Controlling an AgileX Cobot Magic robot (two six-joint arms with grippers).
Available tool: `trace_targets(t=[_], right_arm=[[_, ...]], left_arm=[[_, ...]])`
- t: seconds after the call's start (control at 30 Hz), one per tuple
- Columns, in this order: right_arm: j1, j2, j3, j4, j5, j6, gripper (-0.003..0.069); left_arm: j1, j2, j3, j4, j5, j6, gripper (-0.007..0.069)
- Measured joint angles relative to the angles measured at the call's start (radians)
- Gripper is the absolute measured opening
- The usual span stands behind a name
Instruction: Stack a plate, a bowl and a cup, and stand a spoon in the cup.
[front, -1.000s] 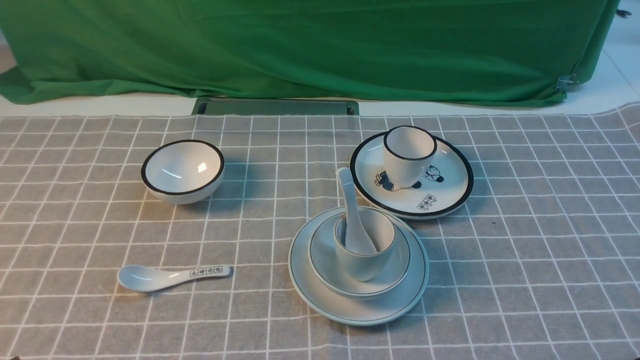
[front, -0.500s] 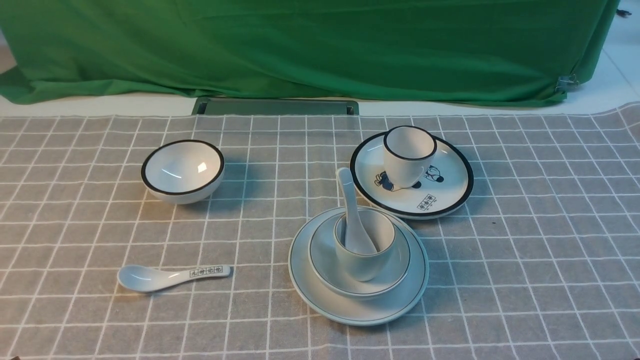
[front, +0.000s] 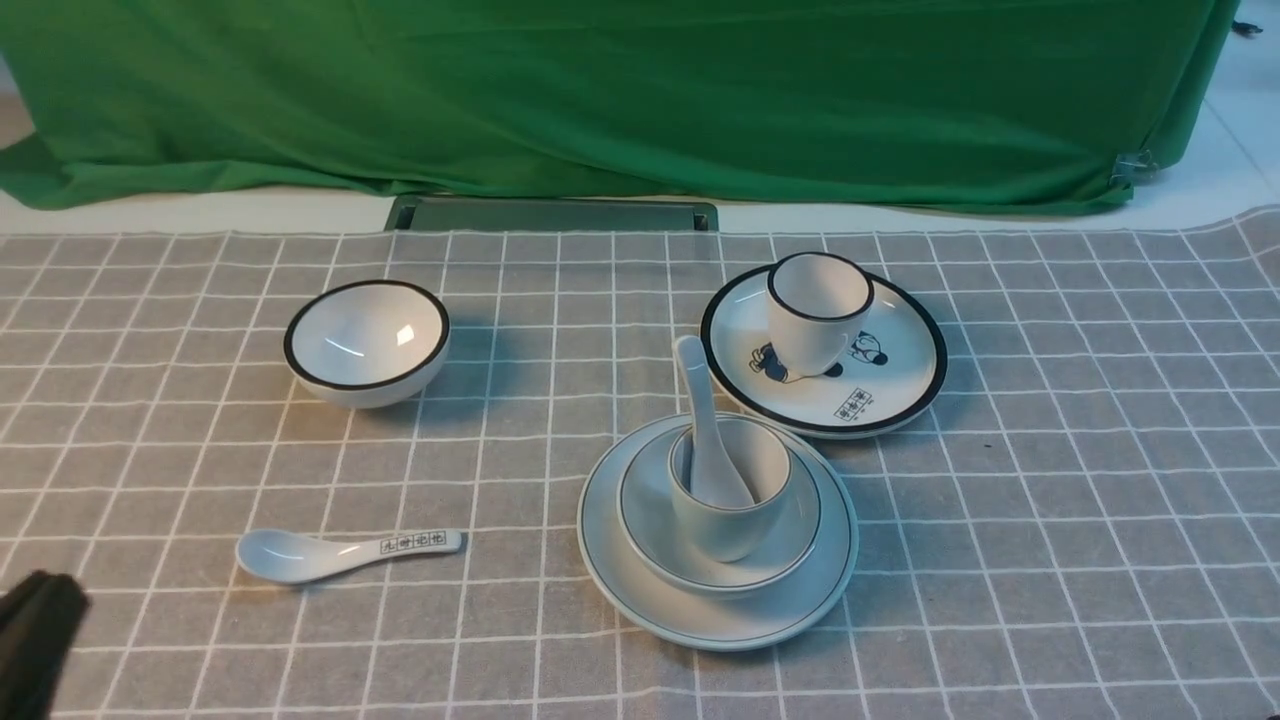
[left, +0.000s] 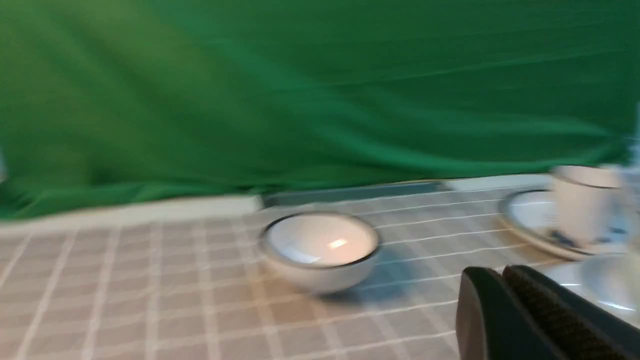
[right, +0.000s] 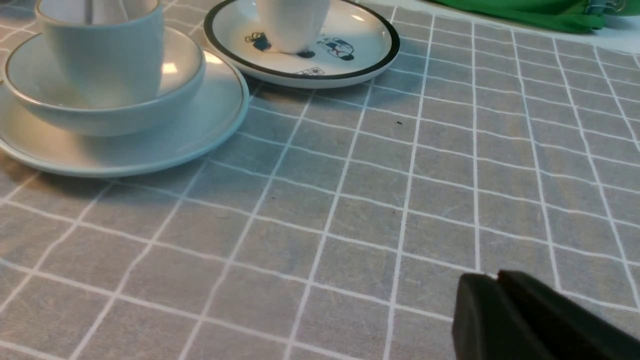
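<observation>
Plate (front: 640, 590), bowl (front: 790, 545), cup (front: 725, 525) and spoon (front: 705, 430) stood as one stack on the near middle of the checked cloth (front: 1050, 500): the plate lay flat on the cloth, the bowl sat in it, the cup sat in the bowl, and the spoon stood bowl-down in the cup with its handle leaning up and away. Nearest of all, the left gripper (front: 35, 640) showed at the front view's lower left corner, its jaws pressed together and holding nothing. The right gripper (right: 492, 295) hung low over bare cloth, well apart from the stack; its jaws looked closed or nearly so, and it gripped nothing. A printed spoon (front: 335, 553) lay to the left of the stack. Farther back sat a black-rimmed bowl (front: 365, 342) on the left, and on the right a cartoon plate (front: 900, 385) carrying a black-rimmed cup (front: 818, 312). By my judgement every stacking step looked done. The next move called only for both arms to stay clear of the leaning handle.
</observation>
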Motion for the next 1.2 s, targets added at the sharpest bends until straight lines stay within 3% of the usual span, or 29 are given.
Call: trace_targets(t=[0.07,0.17,1.2], right_arm=[[0.000,0.000,0.000,0.000,-0.001,0.000,0.0070],[0.000,0.000,0.000,0.000,-0.001,0.000,0.0071],[0.000,0.000,0.000,0.000,-0.004,0.000,0.0142]], left_arm=[[0.066,0.000,0.000,-0.009,0.086,-0.026,0.0013],[0.085,0.000,0.000,-0.015,0.180,-0.043,0.0013],[0.097,0.000,0.000,-0.020,0.179,-0.005,0.0013]])
